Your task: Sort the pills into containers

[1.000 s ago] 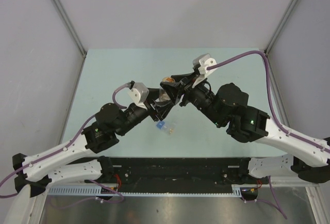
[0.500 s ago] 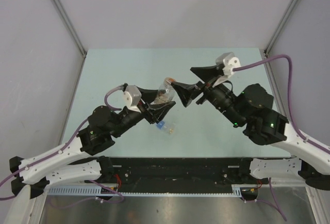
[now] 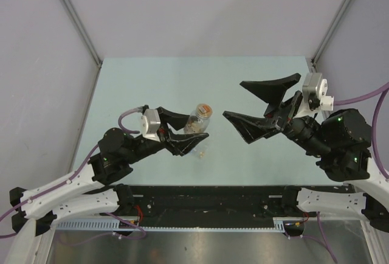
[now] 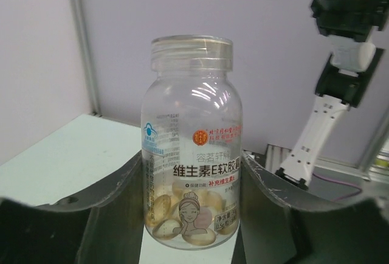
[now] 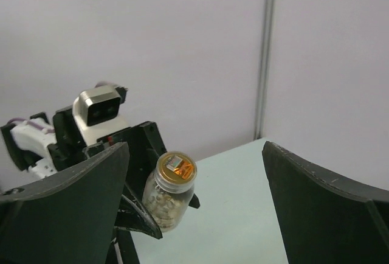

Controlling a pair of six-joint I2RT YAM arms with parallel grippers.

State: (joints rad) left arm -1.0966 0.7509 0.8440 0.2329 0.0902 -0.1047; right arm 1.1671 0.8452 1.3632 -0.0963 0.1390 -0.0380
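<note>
My left gripper point(image 3: 189, 131) is shut on a stubby clear jar point(image 3: 198, 120) and holds it above the table, its orange top tilted toward the right arm. In the left wrist view the jar point(image 4: 191, 148) stands between the fingers point(image 4: 115, 206), with pale yellow pills point(image 4: 182, 218) heaped at its bottom. My right gripper point(image 3: 234, 101) hangs wide open to the jar's right, apart from it, with nothing in it. In the right wrist view the jar point(image 5: 167, 200) shows between the spread fingers point(image 5: 67, 215), farther off. A small clear thing point(image 3: 200, 152) peeks out below the left fingers.
The pale green table point(image 3: 158, 81) is bounded by grey walls at the back and sides, with metal posts at the far corners. A black rail point(image 3: 206, 194) with the arm bases runs along the near edge.
My right gripper let go of the jar's top, opened wide and drew back to the right. The left arm moved up and nearer with the jar, covering the blue-capped vial.
</note>
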